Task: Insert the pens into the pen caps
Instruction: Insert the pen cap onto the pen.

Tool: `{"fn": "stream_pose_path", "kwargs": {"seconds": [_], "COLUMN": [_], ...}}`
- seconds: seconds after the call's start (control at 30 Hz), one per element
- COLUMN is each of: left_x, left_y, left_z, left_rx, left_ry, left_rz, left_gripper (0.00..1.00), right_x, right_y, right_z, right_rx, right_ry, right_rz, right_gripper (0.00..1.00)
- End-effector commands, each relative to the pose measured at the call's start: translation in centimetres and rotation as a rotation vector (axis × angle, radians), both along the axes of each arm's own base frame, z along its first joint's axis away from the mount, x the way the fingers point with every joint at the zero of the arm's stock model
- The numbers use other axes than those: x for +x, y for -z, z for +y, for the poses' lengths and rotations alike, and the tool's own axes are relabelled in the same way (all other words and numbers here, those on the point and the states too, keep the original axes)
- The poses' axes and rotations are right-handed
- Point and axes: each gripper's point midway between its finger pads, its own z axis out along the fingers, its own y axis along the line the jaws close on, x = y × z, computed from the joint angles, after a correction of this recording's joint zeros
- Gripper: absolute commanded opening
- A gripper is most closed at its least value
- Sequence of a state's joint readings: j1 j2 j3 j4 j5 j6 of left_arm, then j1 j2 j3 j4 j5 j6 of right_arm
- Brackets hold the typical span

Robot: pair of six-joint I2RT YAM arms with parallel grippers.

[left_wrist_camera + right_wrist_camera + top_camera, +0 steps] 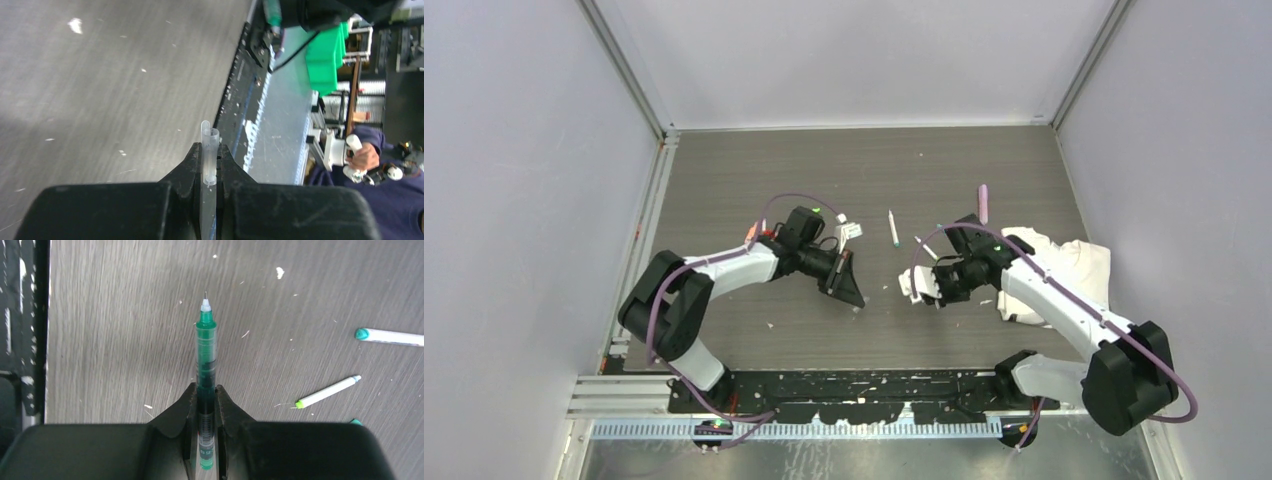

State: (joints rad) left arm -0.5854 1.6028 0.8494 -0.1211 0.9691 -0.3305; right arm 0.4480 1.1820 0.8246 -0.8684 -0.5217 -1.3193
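Now the left gripper [210, 149] pinches a clear pen cap [209, 136] and the right gripper [205, 390] a green pen [205, 345]; mating them next probably calls for lining both up end to end.

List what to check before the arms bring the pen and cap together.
1. Left gripper shut on the clear cap: ok.
2. Cap's open mouth points away from the gripper: ok, as far as the left wrist view shows.
3. Right gripper shut on the green pen: ok.
4. Pen's tip bare and pointing outward: ok.
5. Pen and cap lined up facing each other: not ok. The left wrist view shows the other gripper at its top edge, and the top view shows a gap between them.
6. Loose white pens lying away from that gap: ok.
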Motion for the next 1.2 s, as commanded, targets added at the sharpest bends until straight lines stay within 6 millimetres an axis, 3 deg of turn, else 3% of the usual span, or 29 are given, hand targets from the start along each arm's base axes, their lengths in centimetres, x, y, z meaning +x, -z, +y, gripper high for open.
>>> {"fn": "stream_pose_path", "kwargs": {"seconds": [0.0,0.17,0.33,0.73,1.17], "left_x": [-3.0,-5.1,-6.0,-5.7,-5.6], "left_y": [-0.9,-1.3,-1.2,-0.9,-0.8], "left_z": [-1.1,-2.1,-3.2,-6.1,-6.7], "left_rx": [-0.089,-0.109,-0.101,-0.14,-0.161], "left_ry": [0.15,0.235,0.268,0.265,0.258], "left_rz": [-0.008,0.017,0.05,0.112,0.151], "left_gripper": [0.01,0.01,0.01,0.01,0.01], "right_x": [1.2,0.8,0.4,-0.9,-0.5], "right_y": [0.0,1.0,1.3,2.0,1.9], "right_z": [-0.6,0.1,0.9,2.8,3.7], "right_rx": [-0.114,-0.166,-0.187,-0.191,-0.206], "right_ry": [-0.148,-0.214,-0.247,-0.288,-0.266], "right_rz": [-0.199,-0.23,-0.235,-0.215,-0.252], "right_gripper": [0.01,0.01,0.01,0.01,0.01]}}
